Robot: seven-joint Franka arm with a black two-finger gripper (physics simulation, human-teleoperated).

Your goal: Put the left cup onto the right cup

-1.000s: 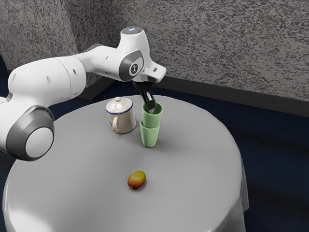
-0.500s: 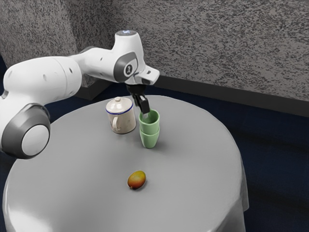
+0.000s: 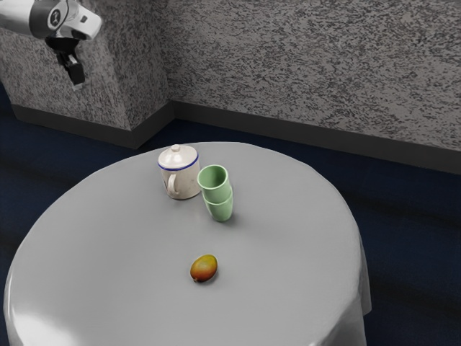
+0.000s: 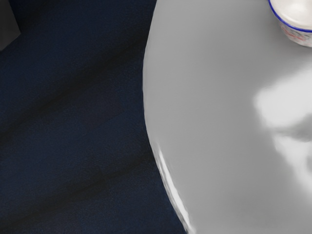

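Two light green cups stand stacked near the middle of the round grey table (image 3: 295, 274). The upper cup (image 3: 214, 179) sits in the lower cup (image 3: 221, 210) and leans a little toward the exterior view's left. My gripper (image 3: 74, 74) hangs high at the exterior view's upper left, far from the cups and off the table, open and holding nothing. The wrist view looks down on the table's edge (image 4: 161, 161) and the dark blue floor (image 4: 73, 122).
A white lidded pot (image 3: 178, 171) with a blue rim stands just left of the cups, and its blue rim (image 4: 297, 19) also shows in the wrist view. An orange-red mango (image 3: 204, 268) lies toward the table's front. A speckled wall rises behind.
My gripper has let go of the upper cup and pulled far up and toward the exterior view's left. The cup stays nested in the lower one, now slightly tilted.
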